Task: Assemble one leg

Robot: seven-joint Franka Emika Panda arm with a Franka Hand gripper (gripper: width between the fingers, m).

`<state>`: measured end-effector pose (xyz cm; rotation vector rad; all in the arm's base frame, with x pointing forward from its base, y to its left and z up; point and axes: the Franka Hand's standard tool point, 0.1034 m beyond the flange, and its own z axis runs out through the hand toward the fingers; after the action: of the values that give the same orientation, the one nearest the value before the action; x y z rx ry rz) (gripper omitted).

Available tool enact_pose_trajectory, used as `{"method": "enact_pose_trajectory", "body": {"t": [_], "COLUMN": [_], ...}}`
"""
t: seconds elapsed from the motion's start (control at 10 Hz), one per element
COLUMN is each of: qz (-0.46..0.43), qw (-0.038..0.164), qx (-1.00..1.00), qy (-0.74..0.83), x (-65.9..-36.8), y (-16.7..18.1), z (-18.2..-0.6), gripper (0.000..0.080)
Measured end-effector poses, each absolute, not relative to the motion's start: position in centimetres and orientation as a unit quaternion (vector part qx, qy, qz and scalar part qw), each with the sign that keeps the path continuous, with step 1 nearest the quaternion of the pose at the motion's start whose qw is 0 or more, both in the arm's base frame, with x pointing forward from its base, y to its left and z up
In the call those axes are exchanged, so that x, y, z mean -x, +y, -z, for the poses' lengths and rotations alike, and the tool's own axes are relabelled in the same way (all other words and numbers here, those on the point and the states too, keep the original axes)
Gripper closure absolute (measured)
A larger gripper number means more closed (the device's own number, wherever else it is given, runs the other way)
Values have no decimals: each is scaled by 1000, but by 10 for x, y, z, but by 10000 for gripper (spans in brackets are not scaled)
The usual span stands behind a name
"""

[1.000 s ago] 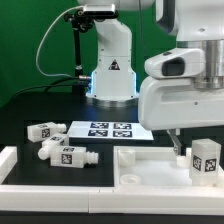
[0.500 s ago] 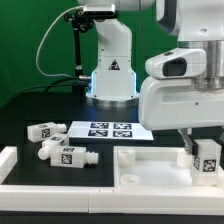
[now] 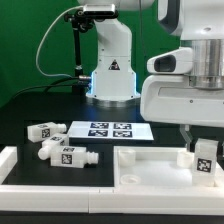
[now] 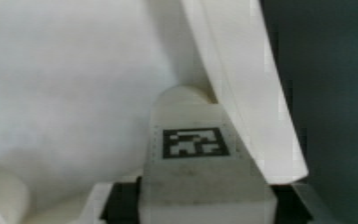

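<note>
My gripper [image 3: 204, 150] is shut on a leg [image 3: 207, 157], a blocky white peg with a black-and-white tag, held upright over the right corner of the large white square panel [image 3: 150, 168]. In the wrist view the leg [image 4: 197, 140] sits between my dark fingers [image 4: 144, 198], close to the panel's raised edge [image 4: 229, 60]. Whether the leg's lower end touches the panel is hidden. Three more legs lie on the dark table at the exterior view's left: one [image 3: 43, 131] at the back, two [image 3: 70, 155] nearer the front.
The marker board [image 3: 110, 129] lies behind the panel. The robot base [image 3: 110, 65] stands at the back. A white raised border [image 3: 12, 160] runs along the front and the exterior view's left.
My gripper has closed on the leg at the panel's right corner. The loose legs have not moved.
</note>
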<state>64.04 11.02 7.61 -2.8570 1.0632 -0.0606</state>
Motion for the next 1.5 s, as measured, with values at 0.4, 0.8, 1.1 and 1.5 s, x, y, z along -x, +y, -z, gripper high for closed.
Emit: {"method": "enact_pose_trajectory", "body": {"t": [0.4,0.8,1.1,1.5], "qz": [6,12,31,53], "qw": [48,45,45,39], "qx": [816,870,958,980], "qy": [576,490,283,187], "x": [-639,-638,-636,-631], "y": [113,112,114,117], "z": [-76,-75,-73,-74], "gripper": [514,397,184,150]}}
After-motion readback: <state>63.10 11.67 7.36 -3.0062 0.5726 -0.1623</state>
